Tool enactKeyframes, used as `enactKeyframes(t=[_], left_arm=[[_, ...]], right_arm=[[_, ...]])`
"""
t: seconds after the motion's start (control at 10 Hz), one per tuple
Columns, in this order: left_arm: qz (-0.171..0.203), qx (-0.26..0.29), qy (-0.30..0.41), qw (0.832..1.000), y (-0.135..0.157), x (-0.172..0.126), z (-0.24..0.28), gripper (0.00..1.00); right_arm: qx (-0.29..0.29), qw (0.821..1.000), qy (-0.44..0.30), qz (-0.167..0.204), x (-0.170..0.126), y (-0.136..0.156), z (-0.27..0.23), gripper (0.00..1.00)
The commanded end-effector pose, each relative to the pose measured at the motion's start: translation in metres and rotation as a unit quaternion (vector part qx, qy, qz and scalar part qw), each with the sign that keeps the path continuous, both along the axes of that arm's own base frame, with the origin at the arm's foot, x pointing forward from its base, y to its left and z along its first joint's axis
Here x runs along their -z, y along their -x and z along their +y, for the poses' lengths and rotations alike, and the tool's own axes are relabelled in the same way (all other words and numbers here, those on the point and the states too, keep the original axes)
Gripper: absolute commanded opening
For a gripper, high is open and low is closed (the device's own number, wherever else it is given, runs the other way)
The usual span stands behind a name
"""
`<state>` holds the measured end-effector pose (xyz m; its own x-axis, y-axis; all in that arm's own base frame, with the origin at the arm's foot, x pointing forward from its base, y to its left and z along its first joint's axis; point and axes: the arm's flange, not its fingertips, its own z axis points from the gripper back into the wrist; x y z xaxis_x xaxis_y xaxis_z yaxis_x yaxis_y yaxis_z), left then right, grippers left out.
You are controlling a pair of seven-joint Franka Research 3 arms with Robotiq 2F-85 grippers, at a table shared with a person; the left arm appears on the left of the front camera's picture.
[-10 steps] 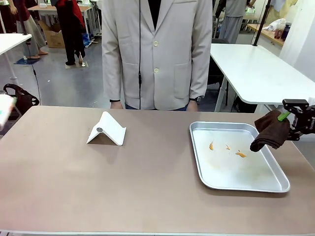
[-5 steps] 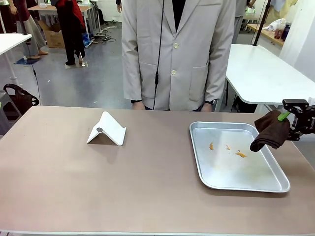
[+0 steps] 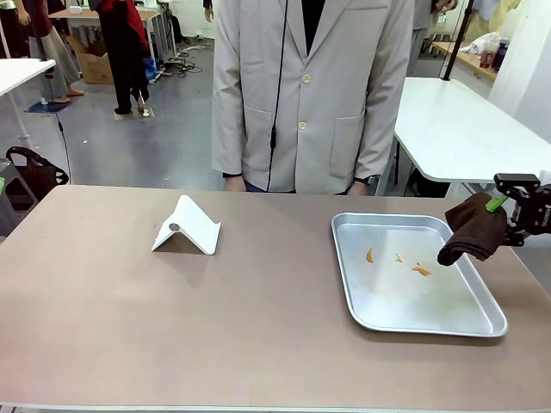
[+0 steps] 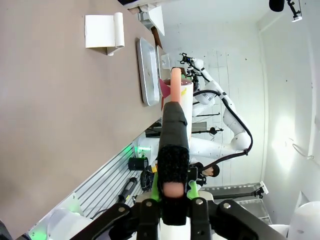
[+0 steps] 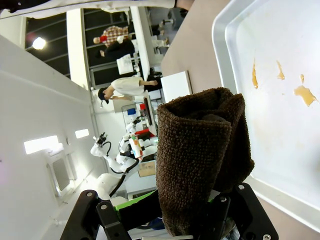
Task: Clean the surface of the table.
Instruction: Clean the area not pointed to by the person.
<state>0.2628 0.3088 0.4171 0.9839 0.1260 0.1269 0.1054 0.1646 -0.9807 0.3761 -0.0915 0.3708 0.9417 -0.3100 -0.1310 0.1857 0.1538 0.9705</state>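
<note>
- The tabletop [image 3: 172,327], a broad brownish-taupe surface with a thin pale edge, spans nearly the whole front view and carries everything below; it lies in front of me and runs to the far side.
- A person in a light grey jacket [image 3: 310,95] stands at the far edge, just right of the middle, hands down at the tabletop's rim.
- A silver metal tray [image 3: 430,328] lies flat on the right part of the tabletop, its near right corner well back from the front edge.
- A white folded stand [image 3: 187,225] sits on the left-centre of the tabletop, well apart from the tray.
- A dark brown cloth [image 3: 473,228] hangs bunched above the tray's right rim; I cannot tell whether its lower tip touches the tray.
- My right gripper [image 3: 492,206] is clenched on the top of that cloth, at the right edge of the tabletop.
- My left gripper [image 4: 172,192] is clamped on a long rod [image 4: 174,130] with a black sleeve and a peach-coloured core, held out beyond the tabletop's side.
- A few small orange scraps [image 3: 421,270] lie inside the tray, towards its far half.
</note>
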Motion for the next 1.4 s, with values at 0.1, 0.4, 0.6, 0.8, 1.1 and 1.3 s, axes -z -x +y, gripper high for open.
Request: enactKeyframes(t=[0.1,0.4,0.6,0.8,1.1,1.3], left_arm=[[0.004,-0.005,0.004,1.000,0.000,-0.004,-0.004,0.22],[0.004,-0.005,0.004,1.000,0.000,-0.004,-0.004,0.22],[0.004,-0.005,0.004,1.000,0.000,-0.004,-0.004,0.22],[0.004,-0.005,0.004,1.000,0.000,-0.004,-0.004,0.22],[0.004,-0.005,0.004,1.000,0.000,-0.004,-0.004,0.22],[0.004,-0.005,0.004,1.000,0.000,-0.004,-0.004,0.22]], right_arm=[[0.001,1.000,-0.004,0.000,-0.005,0.001,-0.001,0.00],[0.001,1.000,-0.004,0.000,-0.005,0.001,-0.001,0.00],[-0.003,0.999,0.048,-0.008,-0.009,0.001,0.008,0.00],[-0.002,0.982,0.191,-0.018,-0.043,-0.017,0.041,0.00],[-0.025,0.908,0.416,-0.033,-0.071,-0.056,0.073,0.00],[-0.056,0.849,0.526,-0.005,-0.068,-0.082,0.081,0.00]])
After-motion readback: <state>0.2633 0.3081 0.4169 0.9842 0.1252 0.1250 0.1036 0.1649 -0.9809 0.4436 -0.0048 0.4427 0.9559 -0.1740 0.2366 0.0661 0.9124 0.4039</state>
